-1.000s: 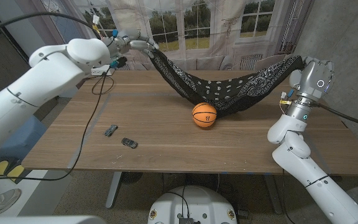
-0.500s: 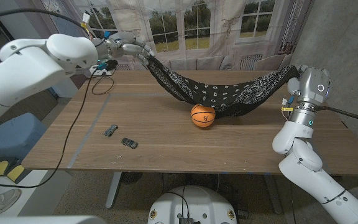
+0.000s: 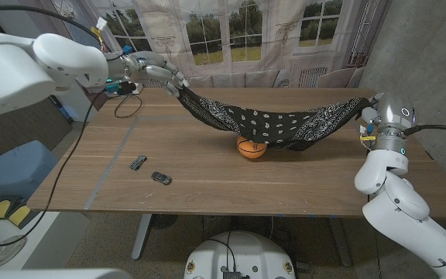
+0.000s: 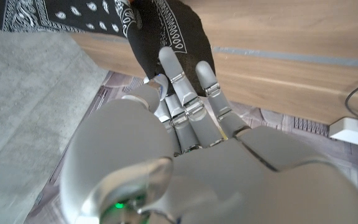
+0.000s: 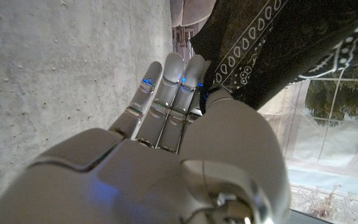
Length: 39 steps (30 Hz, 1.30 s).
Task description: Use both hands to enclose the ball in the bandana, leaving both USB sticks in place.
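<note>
A: Two USB sticks [image 3: 149, 170] lie closest to the robot, at about eight o'clock on the wooden surface [image 3: 207, 182], near each other and well apart from everything else. They sit exactly where they did a second ago.

B: And the ball?

A: The orange ball [image 3: 252, 148] rests near the middle of the surface, slightly toward three o'clock. A second ago it stood in full view in front of the hanging cloth. Now the black patterned bandana [image 3: 273, 123] has come forward and lower, so its sagging middle drapes over the ball's top, leaving just the lower half visible.

B: Who holds the cloth?

A: Both hands. The left hand [image 3: 152, 72], raised at about ten o'clock beyond the far edge, pinches one end; in its wrist camera the fingers [image 4: 185, 87] lie close together against the fabric. The right hand [image 3: 372, 105], at about three o'clock, grips the other end, fingers [image 5: 166, 93] pressed together beside the cloth.

B: What does that mean?

A: Covering has begun. Judging from this, the ends must next drop, away from the sticks.
</note>
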Motion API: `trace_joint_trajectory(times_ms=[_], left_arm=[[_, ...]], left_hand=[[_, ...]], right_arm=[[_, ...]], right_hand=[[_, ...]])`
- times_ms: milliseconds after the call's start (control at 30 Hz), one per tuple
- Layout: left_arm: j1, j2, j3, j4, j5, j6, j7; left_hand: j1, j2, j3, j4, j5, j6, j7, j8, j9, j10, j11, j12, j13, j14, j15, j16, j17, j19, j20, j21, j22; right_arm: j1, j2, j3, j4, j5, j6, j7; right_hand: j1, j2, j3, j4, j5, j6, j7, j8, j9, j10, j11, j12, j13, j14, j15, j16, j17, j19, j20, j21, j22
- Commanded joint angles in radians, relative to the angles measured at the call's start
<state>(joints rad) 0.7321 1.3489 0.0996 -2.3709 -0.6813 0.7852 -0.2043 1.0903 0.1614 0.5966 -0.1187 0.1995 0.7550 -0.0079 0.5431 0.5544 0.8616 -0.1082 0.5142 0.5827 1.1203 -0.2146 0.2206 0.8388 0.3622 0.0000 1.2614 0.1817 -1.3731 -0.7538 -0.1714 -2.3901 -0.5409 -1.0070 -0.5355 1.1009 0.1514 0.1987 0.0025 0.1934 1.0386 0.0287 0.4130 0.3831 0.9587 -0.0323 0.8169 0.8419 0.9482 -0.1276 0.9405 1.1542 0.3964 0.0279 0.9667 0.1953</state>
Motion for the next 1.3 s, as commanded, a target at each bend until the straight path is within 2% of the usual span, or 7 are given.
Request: trace_joint_trajectory(times_ms=[33,333,600,800,1000,1167,1300], left_arm=[[-0.183,0.044,0.171,-0.031,-0.018,0.13,-0.155],[-0.311,-0.002,0.329,0.025,0.083,0.128,-0.358],[-0.413,-0.037,0.431,0.05,0.184,0.16,-0.503],[-0.484,-0.067,0.504,0.074,0.253,0.168,-0.616],[-0.513,-0.086,0.533,0.107,0.276,0.129,-0.703],[-0.492,-0.091,0.506,0.125,0.247,0.088,-0.714],[-0.429,-0.079,0.442,0.145,0.187,-0.017,-0.688]], left_hand=[[0.001,0.017,0.007,-0.001,-0.003,0.0,0.005,-0.002,-0.001,0.055,-0.043,0.045,0.247,-0.002,-0.008,-0.003,-0.002,0.002,0.007,0.006,0.0],[0.007,0.016,0.01,-0.006,-0.006,0.007,0.009,-0.005,-0.006,0.058,-0.042,0.044,0.244,0.008,-0.011,-0.001,-0.011,0.01,0.002,0.01,0.0],[0.014,0.013,0.012,-0.014,-0.015,-0.001,0.013,-0.018,-0.016,0.063,-0.042,0.025,0.209,0.021,-0.012,-0.013,-0.048,0.026,-0.011,0.02,0.0],[-0.086,-0.078,-0.032,-0.002,-0.027,-0.124,0.037,-0.118,-0.057,-0.05,-0.013,-0.076,0.113,-0.1,0.007,-0.048,-0.183,0.0,-0.013,0.008,-0.004],[-0.31,-0.358,-0.216,0.034,0.047,-0.247,0.032,-0.272,-0.148,-0.151,0.039,-0.215,-0.013,-0.278,0.068,-0.033,-0.375,0.003,0.016,-0.077,-0.013],[-0.498,-0.365,-0.467,0.038,0.145,-0.284,0.026,-0.336,-0.211,-0.179,0.059,-0.279,-0.081,-0.376,0.124,-0.027,-0.48,-0.001,0.066,-0.206,-0.015],[-0.536,-0.355,-0.542,0.038,0.196,-0.339,0.024,-0.357,-0.23,-0.212,0.078,-0.3,-0.1,-0.416,0.145,-0.026,-0.508,-0.02,0.088,-0.258,-0.013]], right_arm=[[0.069,-0.122,-0.028,-0.103,0.16,-0.318,0.185],[0.12,-0.168,-0.04,-0.11,0.198,-0.389,0.297],[0.17,-0.029,-0.109,-0.018,-0.407,-0.389,0.851],[0.233,0.039,-0.151,0.083,-0.828,-0.389,1.282],[0.264,0.125,-0.134,0.166,-1.11,-0.323,1.547],[0.236,0.244,-0.06,0.174,-1.165,-0.204,1.537],[0.223,0.325,-0.008,0.177,-1.2,-0.125,1.54]], right_hand=[[0.007,0.02,0.068,-0.079,-0.006,0.001,-0.011,-0.004,0.008,-0.012,0.0,-0.003,0.005,-0.021,-0.086,-0.003,-0.02,-0.015,-0.001,0.01,0.001],[0.004,0.025,0.063,-0.082,-0.007,-0.009,-0.011,-0.008,0.015,-0.022,-0.001,-0.008,0.003,-0.025,-0.085,0.004,-0.037,-0.033,-0.003,0.016,-0.001],[-0.004,0.032,0.06,-0.077,-0.008,-0.023,-0.013,-0.02,0.011,-0.042,0.006,-0.027,-0.019,-0.048,-0.086,-0.014,-0.078,-0.05,-0.006,0.019,-0.004],[-0.009,0.035,0.063,-0.072,-0.007,-0.038,-0.027,-0.034,0.004,-0.065,0.004,-0.05,-0.047,-0.06,-0.085,-0.035,-0.117,-0.063,-0.007,0.018,-0.008],[-0.013,0.036,0.066,-0.067,-0.007,-0.033,-0.031,-0.037,-0.002,-0.069,0.007,-0.059,-0.064,-0.066,-0.083,-0.048,-0.138,-0.074,-0.011,0.014,-0.011],[-0.013,0.035,0.068,-0.066,-0.007,-0.033,-0.033,-0.04,-0.005,-0.069,0.007,-0.057,-0.065,-0.064,-0.081,-0.045,-0.138,-0.078,-0.013,0.013,-0.012],[-0.012,0.034,0.07,-0.067,-0.006,-0.029,-0.03,-0.042,-0.009,-0.067,0.009,-0.056,-0.068,-0.061,-0.082,-0.042,-0.139,-0.078,-0.013,0.012,-0.013]])
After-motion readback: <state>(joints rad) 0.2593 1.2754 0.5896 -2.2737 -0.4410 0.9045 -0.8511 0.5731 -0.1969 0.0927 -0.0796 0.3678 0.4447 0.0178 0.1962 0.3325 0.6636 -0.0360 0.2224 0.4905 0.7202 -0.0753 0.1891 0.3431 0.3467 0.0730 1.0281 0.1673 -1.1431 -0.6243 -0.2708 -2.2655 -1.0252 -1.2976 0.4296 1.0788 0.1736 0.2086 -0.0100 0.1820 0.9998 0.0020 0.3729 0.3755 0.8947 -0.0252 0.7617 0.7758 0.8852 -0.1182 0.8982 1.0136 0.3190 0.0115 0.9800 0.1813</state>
